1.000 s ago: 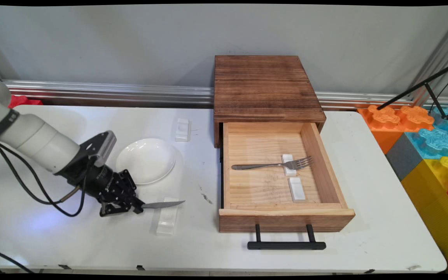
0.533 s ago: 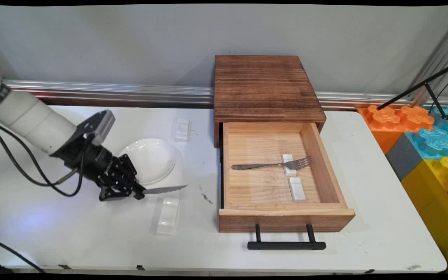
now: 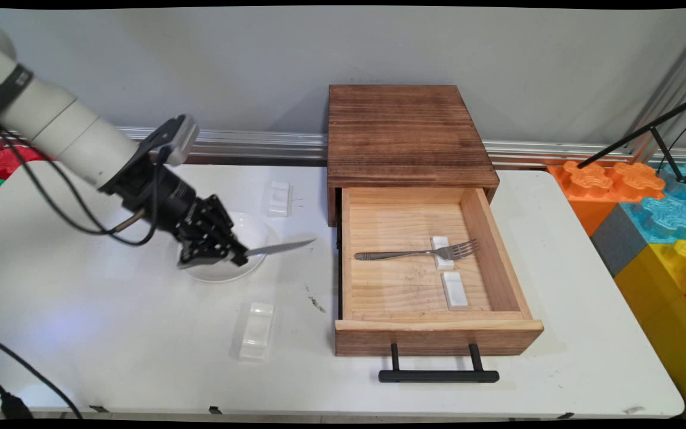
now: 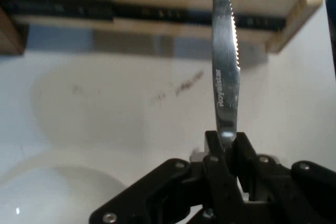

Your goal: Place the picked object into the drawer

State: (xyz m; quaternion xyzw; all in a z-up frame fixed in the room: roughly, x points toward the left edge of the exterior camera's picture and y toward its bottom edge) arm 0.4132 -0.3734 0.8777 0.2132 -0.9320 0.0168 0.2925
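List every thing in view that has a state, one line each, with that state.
black two-finger gripper: shut on the knife, raised above the plate.
serrated steel knife: held off the table, blade towards the drawer.
light wooden drawer: pulled open.
steel fork: lying in the drawer, across a small white rest.
second white rest in the drawer: bare.
round white plate: empty.
clear rest on the table: bare.

even soft light, hand view slightly blurred.
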